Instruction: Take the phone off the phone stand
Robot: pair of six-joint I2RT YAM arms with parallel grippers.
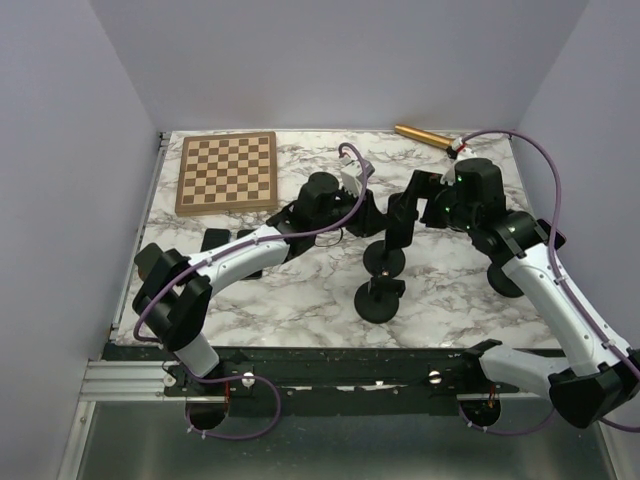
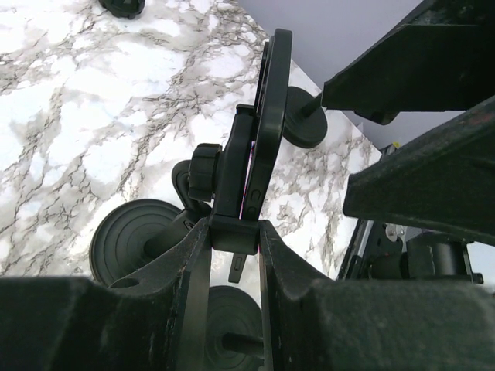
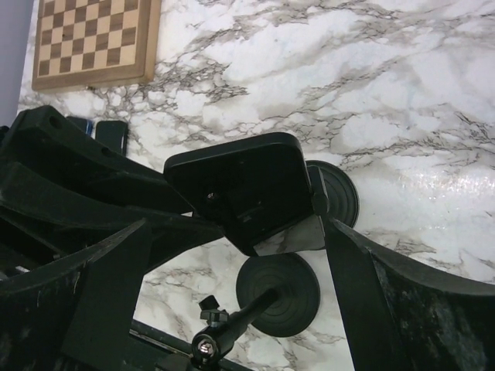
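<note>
Starting at the upper left of the top view, a chessboard (image 1: 228, 172) lies on the marble table (image 1: 300, 300), well apart from the work; towards the centre the left gripper (image 2: 232, 228) is pressed together on the lower lip of the phone stand (image 2: 224, 174), pinching the cradle just where the bottom edge of the phone (image 2: 271, 100) sits; in the left wrist view the phone rises from that lip towards the top centre of the frame, edge-on, a thin dark slab lying against the cradle, with the stand's round base (image 2: 135, 239) at the lower left; further right, the right gripper (image 3: 237, 224) is spread wide and pinches nothing, its jaws either side of a dark flat panel (image 3: 240, 182) in the middle of the right wrist view; whether that panel is the phone or the cradle's plate I cannot tell; the phone is likely stiff, light enough for one claw, smooth-faced and apt to slip, with glass that should not be squeezed hard; its long side edges near the free top end look the best hold, drawing it up out of the lip while the stand is held down.
</note>
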